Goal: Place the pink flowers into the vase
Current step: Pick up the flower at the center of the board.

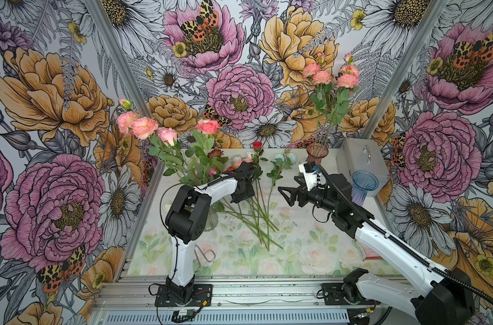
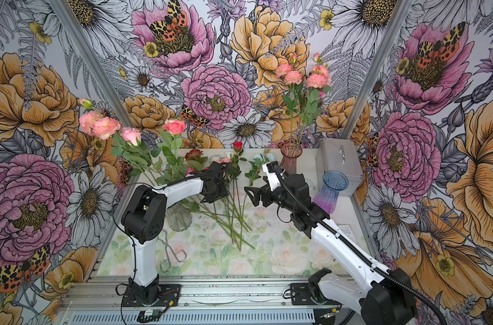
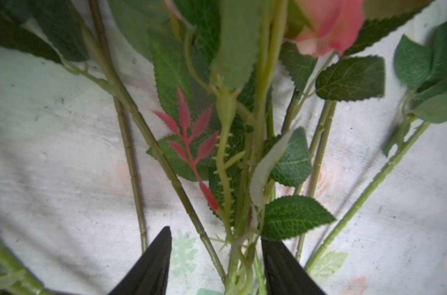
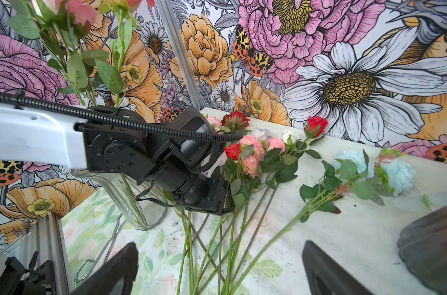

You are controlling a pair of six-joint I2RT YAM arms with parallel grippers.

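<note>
Loose pink flowers [image 4: 253,150] lie in a pile of mixed stems on the table, and a pink rose [image 3: 329,25] shows in the left wrist view. My left gripper [image 3: 216,237] is low over this pile [image 1: 241,197], jaws open and straddling a bundle of green stems [image 3: 239,258], with a gap on one side. My right gripper [image 4: 220,247] hovers open and empty beside the pile [image 1: 286,194]. A clear glass vase [image 1: 211,219], partly behind the left arm, holds pink flowers [image 1: 144,126]. A dark pink vase [image 1: 317,153] at the back right holds more [image 1: 321,76].
A red rose [image 1: 257,145] and pale blue blooms [image 1: 284,157] lie among the stems. A blue and purple vase [image 1: 363,185] stands at the right in front of a metal box [image 1: 363,160]. Metal tongs [image 1: 206,256] lie near the left arm's base.
</note>
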